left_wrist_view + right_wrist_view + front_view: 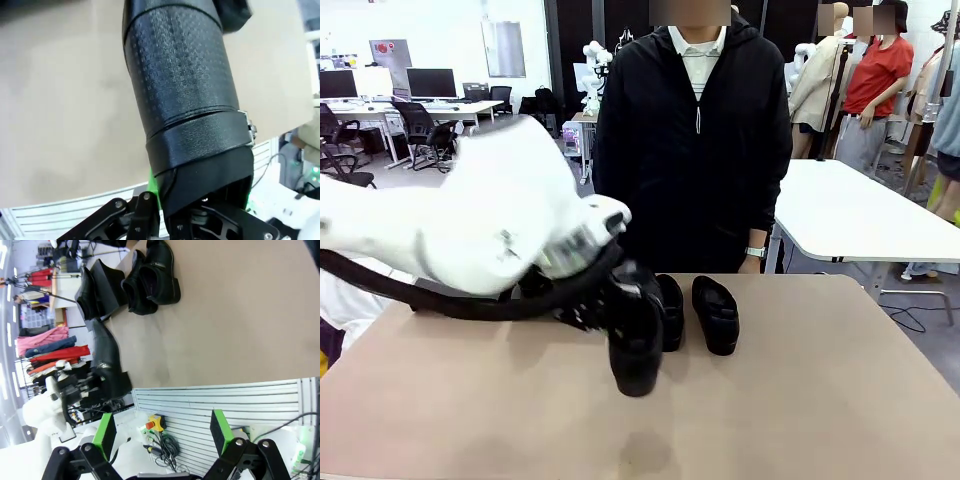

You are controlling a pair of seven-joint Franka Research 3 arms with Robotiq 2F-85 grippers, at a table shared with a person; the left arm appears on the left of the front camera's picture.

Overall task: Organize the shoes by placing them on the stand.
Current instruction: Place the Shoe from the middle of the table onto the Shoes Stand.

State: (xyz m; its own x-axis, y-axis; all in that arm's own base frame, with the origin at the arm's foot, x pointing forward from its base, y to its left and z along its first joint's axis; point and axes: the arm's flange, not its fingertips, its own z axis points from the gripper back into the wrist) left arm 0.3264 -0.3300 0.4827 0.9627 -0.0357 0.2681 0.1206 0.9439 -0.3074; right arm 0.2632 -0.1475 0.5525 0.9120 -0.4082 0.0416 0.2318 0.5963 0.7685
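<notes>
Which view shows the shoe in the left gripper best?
Right wrist view: the held shoe shows whole, side-on, one end in the left gripper. Front view: it is held roughly level, dark against the shoes behind. Left wrist view: close-up of its textured surface, ends cut off.

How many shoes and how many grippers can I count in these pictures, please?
Shoes: 4 (one held roughly level in the left gripper, three lying at the far side)
Grippers: 2 (left gripper shut on a shoe, right gripper open)
Total: 6
</notes>
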